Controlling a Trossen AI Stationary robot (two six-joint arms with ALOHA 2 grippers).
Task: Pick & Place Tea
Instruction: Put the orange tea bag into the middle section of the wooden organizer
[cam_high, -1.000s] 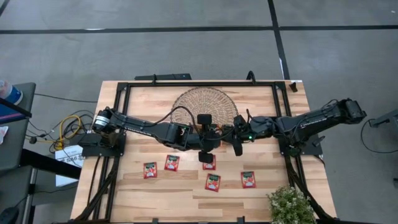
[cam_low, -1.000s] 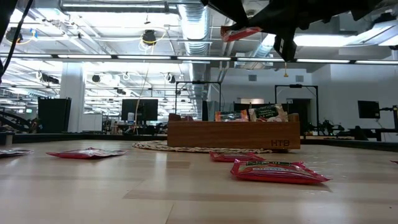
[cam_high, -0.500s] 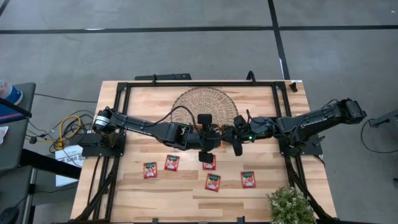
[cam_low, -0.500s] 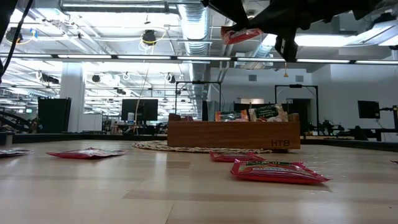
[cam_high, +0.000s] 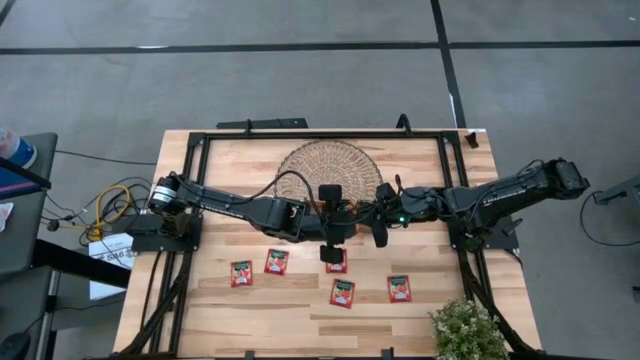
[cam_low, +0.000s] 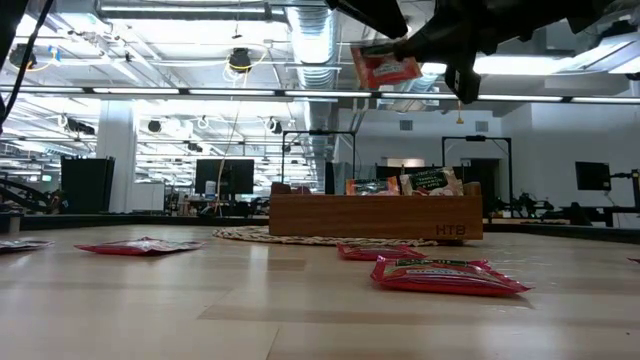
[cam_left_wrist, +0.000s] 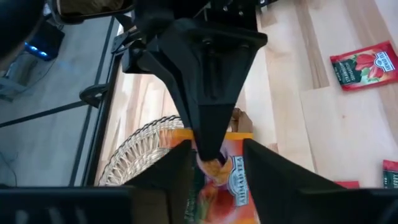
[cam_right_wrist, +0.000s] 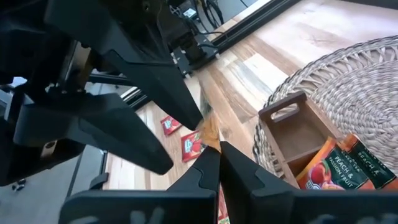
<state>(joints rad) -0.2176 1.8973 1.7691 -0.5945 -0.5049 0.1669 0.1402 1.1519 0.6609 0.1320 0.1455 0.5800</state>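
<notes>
Handover in mid-air: the left gripper (cam_left_wrist: 217, 149) has just let its fingers part, and the held sachet (cam_low: 385, 66), which lay flat and edge-on a moment ago, now swings down to show its red-orange face, tilted. The right gripper (cam_right_wrist: 213, 149) has it, fingers pressed together on the sachet's upper edge. In the left wrist view the left fingers stand spread to either side of the packet. Both arms meet over the middle of the table (cam_high: 230, 160), high above the wood. The pass looks complete. What seems to remain for this packet is the carry to the wooden tray (cam_low: 375, 215) and the drop.

Nearest the low camera, one loose sachet (cam_low: 448, 275) lies flat on the boards, with a second (cam_low: 375, 251) just behind it and two more (cam_low: 140, 245) well off to one side. The overhead view counts five in all on the table's front half, still to be collected. At the front corner stands a potted plant (cam_high: 468, 330), well clear of the work.

Farther back, the tray sits on a round woven mat (cam_right_wrist: 348, 74) and already holds packed sachets (cam_right_wrist: 339, 165) standing on edge. The parted left fingers flank the packet closely, and they are the likeliest thing to snag it as the right arm draws away. Nothing else stands between it and the tray.
</notes>
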